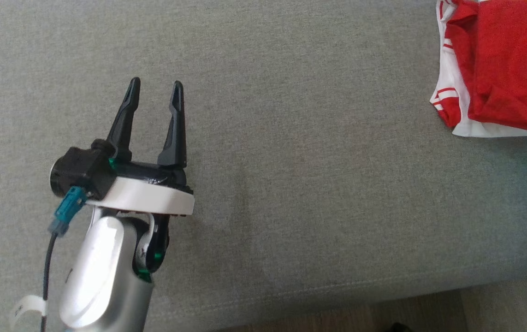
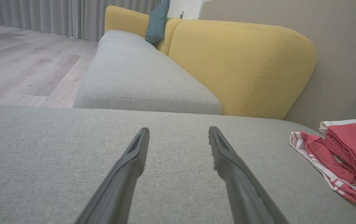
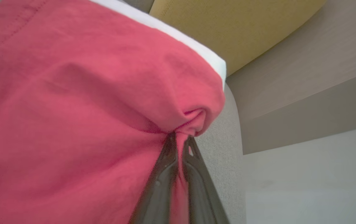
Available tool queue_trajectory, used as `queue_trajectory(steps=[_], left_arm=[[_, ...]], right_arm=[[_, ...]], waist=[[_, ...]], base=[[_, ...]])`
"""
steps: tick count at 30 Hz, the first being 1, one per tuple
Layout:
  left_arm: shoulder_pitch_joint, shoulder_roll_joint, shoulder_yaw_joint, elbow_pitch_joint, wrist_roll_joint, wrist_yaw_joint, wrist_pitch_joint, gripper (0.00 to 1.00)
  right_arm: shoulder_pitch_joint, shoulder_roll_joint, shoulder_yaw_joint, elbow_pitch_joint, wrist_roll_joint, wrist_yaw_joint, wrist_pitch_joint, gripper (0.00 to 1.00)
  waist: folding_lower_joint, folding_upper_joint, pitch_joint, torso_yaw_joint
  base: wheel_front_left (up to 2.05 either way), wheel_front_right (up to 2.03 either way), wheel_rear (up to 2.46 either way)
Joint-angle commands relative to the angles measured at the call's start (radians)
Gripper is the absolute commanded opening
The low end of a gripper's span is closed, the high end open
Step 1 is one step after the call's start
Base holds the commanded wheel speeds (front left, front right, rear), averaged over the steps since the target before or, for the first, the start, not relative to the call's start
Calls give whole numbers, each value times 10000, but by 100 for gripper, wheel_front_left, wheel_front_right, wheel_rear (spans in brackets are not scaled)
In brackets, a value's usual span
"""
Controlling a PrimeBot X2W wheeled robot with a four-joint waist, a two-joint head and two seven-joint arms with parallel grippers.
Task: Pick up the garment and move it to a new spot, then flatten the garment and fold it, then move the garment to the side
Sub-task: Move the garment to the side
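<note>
The garment (image 1: 507, 64) is red with white stripes and white edging, lying folded at the far right of the grey sofa seat. In the left wrist view the garment (image 2: 349, 155) sits far off to the right. My left gripper (image 1: 156, 90) hovers open over bare cushion, well to the left of it, nothing between its fingers. Seen from the right wrist, my right gripper (image 3: 180, 138) is shut on a pinched fold of the red garment (image 3: 87, 109), whose white edge runs along the top.
The grey seat cushion (image 1: 291, 175) spreads wide between my left gripper and the garment. Its front edge and the wooden floor (image 1: 406, 313) run along the bottom right. A yellow backrest (image 2: 237, 65) and a teal pillow (image 2: 157, 21) stand beyond.
</note>
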Motion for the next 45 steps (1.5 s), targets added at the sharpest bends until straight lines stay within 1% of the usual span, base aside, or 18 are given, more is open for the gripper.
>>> queue_trajectory(steps=[1,2,7,14,18,22,27,32,36,38,40,44,45], left_arm=[[-223,81,354,-300,111,-33,-51,100],[-218,81,365,-295,111,-38,-51,100],[-211,81,385,-242,100,-46,-51,100],[-156,81,341,-150,17,-21,-51,100],[-85,81,358,-165,-32,25,-51,100],[52,81,447,-219,-104,105,-51,100],[287,81,548,-351,-188,205,-51,100],[598,81,629,-484,-214,304,-51,100],[948,81,659,-519,-228,355,-51,100],[1139,81,640,-515,-235,355,-51,100],[1346,81,580,-494,-222,348,-51,100],[1756,81,425,-453,-197,378,-51,100],[1849,81,396,-455,-198,391,-51,100]], right_arm=[[207,-195,-216,-367,3,65,48,74],[247,-146,-274,-408,-41,65,90,100],[298,-11,-531,-596,-270,65,107,100],[75,216,-822,-1095,-621,65,-162,100],[-154,648,-939,-1450,-650,65,-516,100],[-292,1481,-1012,-1932,-529,65,-1045,100],[-22,2878,-1161,-2650,-206,65,-1726,100],[840,4315,-1282,-3254,-62,65,-2446,100],[1795,5458,-1302,-3560,-166,65,-3012,100],[2296,5804,-1253,-3618,-217,65,-3318,100],[2797,6006,-1182,-3622,-288,65,-3616,100],[3677,6148,-1276,-3530,-209,65,-4158,100],[3855,6152,-1249,-3503,54,65,-4260,100]], waist=[[0,0,-15,-1],[0,0,-25,1],[0,0,-84,17],[0,0,-323,58],[0,0,-628,118],[0,0,-1049,206],[0,0,-1603,430],[0,0,-2179,739],[0,0,-2640,975],[0,0,-2831,1081],[0,0,-3004,1183],[0,0,-3296,1336],[0,0,-3335,1358]], base=[[0,0,0],[0,0,0],[0,0,0],[0,0,0],[0,0,0],[0,0,0],[0,0,0],[0,0,0],[0,0,0],[0,0,0],[0,0,0],[0,0,0],[0,0,0]])
